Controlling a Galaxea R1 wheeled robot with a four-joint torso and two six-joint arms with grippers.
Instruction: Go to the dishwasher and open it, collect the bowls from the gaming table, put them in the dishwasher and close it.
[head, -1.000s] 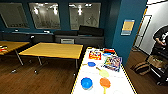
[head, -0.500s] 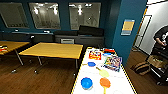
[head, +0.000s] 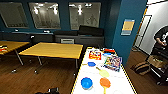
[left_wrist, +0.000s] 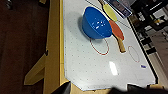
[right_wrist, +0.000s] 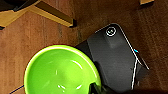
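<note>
The gaming table (head: 120, 80) stands just ahead to the right, with a glossy white top and yellow sides. A blue bowl (head: 86, 82) sits on its near end, beside an orange paddle (head: 105, 82) and a yellow-green paddle (head: 104, 73). In the left wrist view the blue bowl (left_wrist: 96, 23) stands upright on the white top (left_wrist: 100, 67), and my left gripper (left_wrist: 97, 90) hovers at the table's near end, well short of it. My right gripper (right_wrist: 96, 88) is shut on the rim of a light green bowl (right_wrist: 61, 68), held above the wooden floor. The dishwasher is out of view.
Colourful game boxes (head: 112, 62) lie on the table's far half. A yellow-wood table (head: 53, 50) stands to the left and another (head: 10, 46) further left. A person (head: 162, 37) stands at the right by bags (head: 141, 67). My dark base (right_wrist: 115, 55) lies under the green bowl.
</note>
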